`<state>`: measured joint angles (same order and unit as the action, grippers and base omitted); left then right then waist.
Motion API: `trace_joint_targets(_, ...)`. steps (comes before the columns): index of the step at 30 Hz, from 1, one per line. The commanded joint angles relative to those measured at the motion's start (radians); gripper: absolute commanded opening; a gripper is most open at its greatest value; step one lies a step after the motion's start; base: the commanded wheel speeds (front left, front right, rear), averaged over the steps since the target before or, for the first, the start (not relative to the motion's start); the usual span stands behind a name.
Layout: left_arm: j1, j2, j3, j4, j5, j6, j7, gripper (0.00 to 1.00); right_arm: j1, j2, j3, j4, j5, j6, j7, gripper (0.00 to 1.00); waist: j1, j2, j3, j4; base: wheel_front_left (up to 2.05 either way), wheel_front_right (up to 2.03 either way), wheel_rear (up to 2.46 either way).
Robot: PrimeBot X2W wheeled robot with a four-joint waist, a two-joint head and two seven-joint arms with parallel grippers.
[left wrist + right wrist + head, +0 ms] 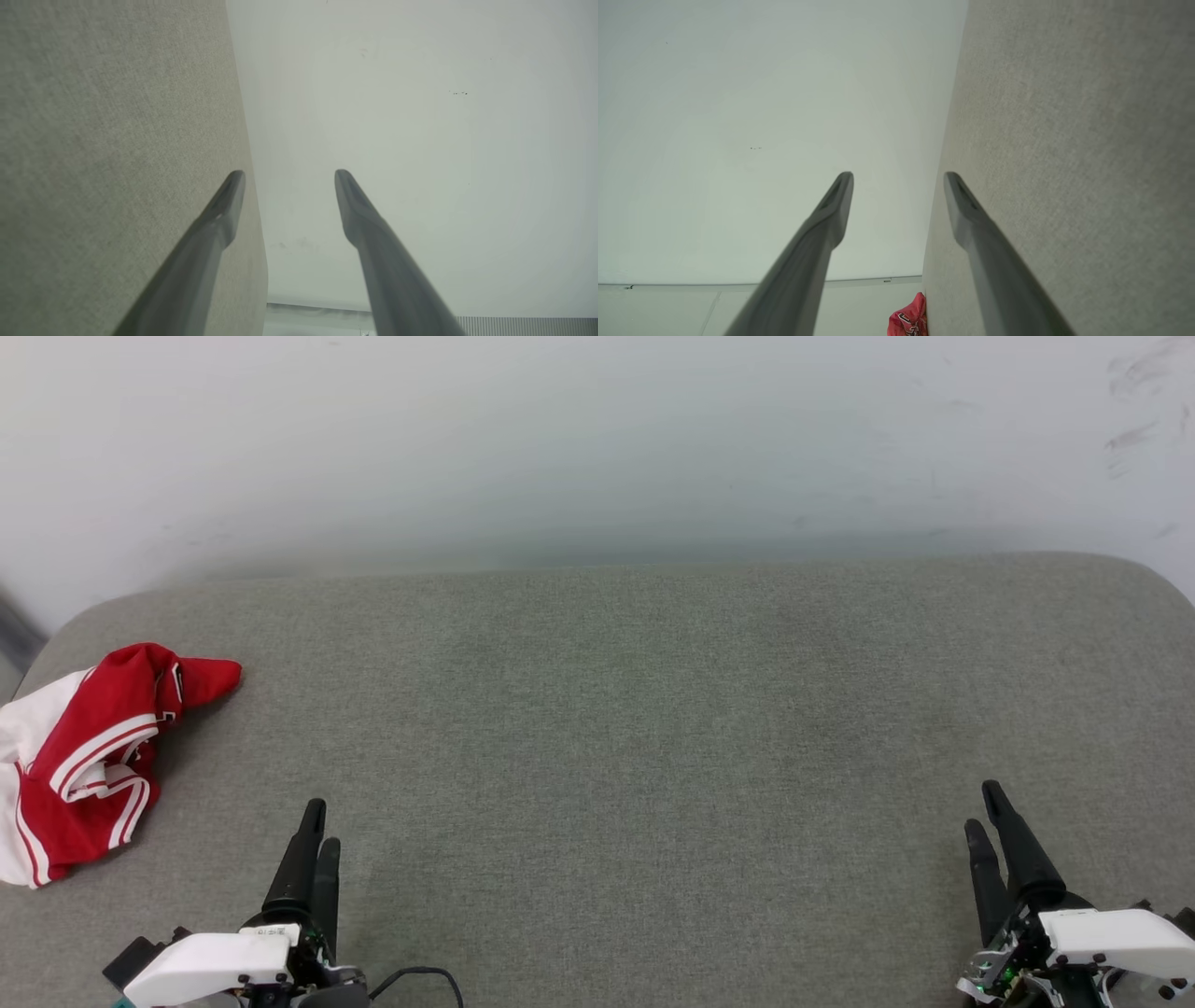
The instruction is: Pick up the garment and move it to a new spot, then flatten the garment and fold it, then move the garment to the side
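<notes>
Both grippers hang empty, fingers parted: our left gripper at seven o'clock in the head view, our right gripper at five, over the near edge of the grey padded surface. We read this as a ready pose that leaves the middle free for flattening. The garment lies crumpled at nine o'clock by the surface's left edge, so our left gripper looks best placed to fetch it.

No legible text, lettering on crumpled garment unreadable
</notes>
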<state>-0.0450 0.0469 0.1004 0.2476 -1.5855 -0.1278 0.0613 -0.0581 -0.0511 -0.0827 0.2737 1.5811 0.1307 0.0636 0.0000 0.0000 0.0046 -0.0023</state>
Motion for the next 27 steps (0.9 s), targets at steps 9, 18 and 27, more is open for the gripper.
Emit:
trace_joint_targets(9,0.015,0.002,0.019,-0.056,0.094,-0.001,-0.05,1.0,-0.012,0.0,-0.013,-0.017,-0.171,0.0,-0.051,1.0,0.0,0.0,0.002,-0.005,0.0,0.0,0.0)
trace_joint_targets(18,0.027,0.003,0.075,-0.065,0.206,-0.001,-0.086,1.0,-0.015,0.0,-0.018,-0.063,-0.37,0.0,-0.088,1.0,0.0,0.0,0.004,-0.01,0.0,0.0,0.0)
trace_joint_targets(27,0.015,0.003,0.147,-0.096,0.333,-0.002,-0.116,1.0,-0.019,0.0,-0.007,-0.153,-0.617,0.0,-0.118,1.0,0.0,0.0,0.008,-0.014,0.0,0.0,0.0)
